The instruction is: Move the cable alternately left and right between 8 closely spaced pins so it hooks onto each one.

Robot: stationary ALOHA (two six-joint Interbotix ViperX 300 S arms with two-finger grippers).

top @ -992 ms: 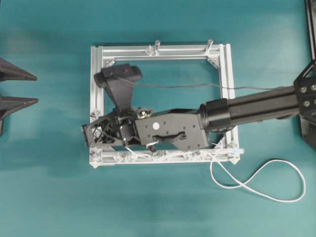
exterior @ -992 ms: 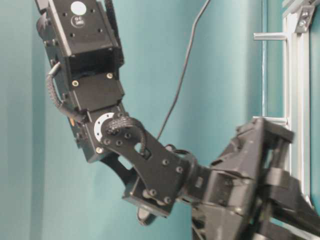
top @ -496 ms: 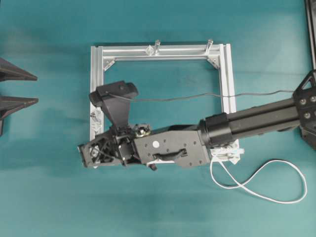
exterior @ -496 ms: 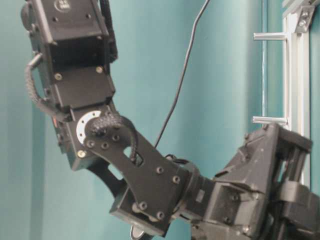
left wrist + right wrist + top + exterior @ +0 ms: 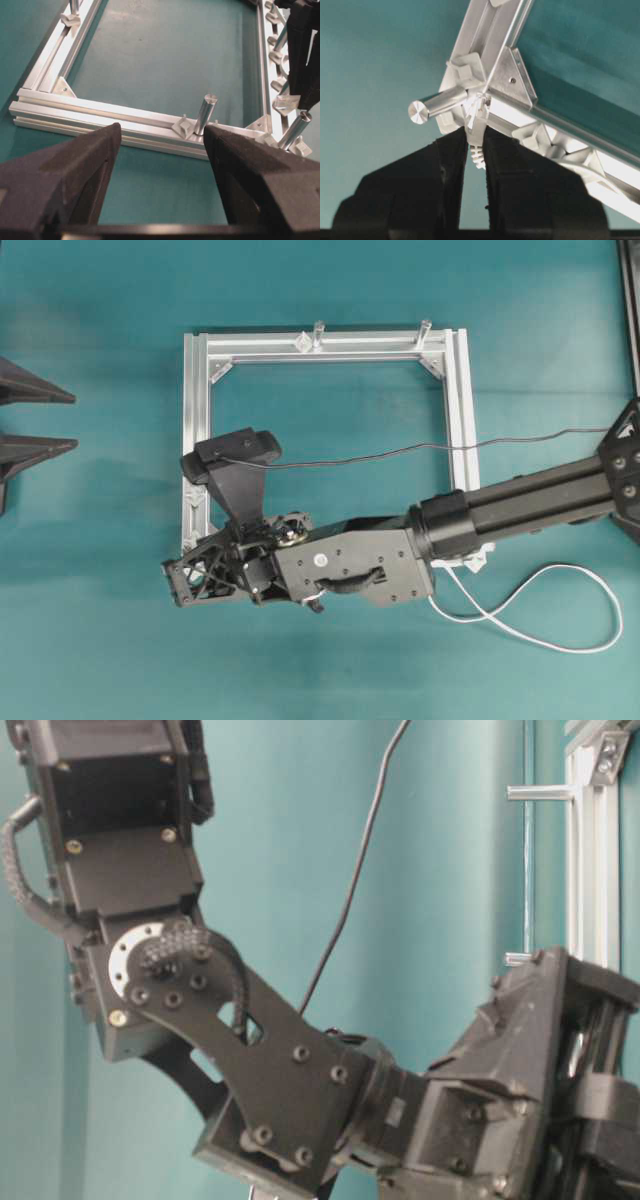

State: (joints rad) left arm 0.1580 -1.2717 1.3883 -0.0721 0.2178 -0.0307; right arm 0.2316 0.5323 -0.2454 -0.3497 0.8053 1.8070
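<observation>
My right gripper [image 5: 476,132] is shut on the cable's whitish ribbed plug [image 5: 477,151], right at the lower-left corner of the aluminium frame [image 5: 197,420]. From above, the right gripper [image 5: 176,580] sits just outside that corner. The arm hides the front rail. The white cable [image 5: 488,612] trails off as a loose loop on the table at the right. Diamond-shaped pins [image 5: 535,136] line the rail beside the plug, and more pins [image 5: 276,36] show in the left wrist view. My left gripper [image 5: 160,134] stands open and empty, and from above the left gripper [image 5: 70,420] is far left of the frame.
Two round metal posts [image 5: 318,333] stand on the frame's far rail. Another post [image 5: 436,104] juts out by the plug. The camera's dark wire [image 5: 400,450] crosses over the frame. At table level the right arm [image 5: 270,1070] fills most of the picture.
The right arm has carried the plug from over the frame's left side toward the front, to the lower-left corner. The left gripper has not moved.
</observation>
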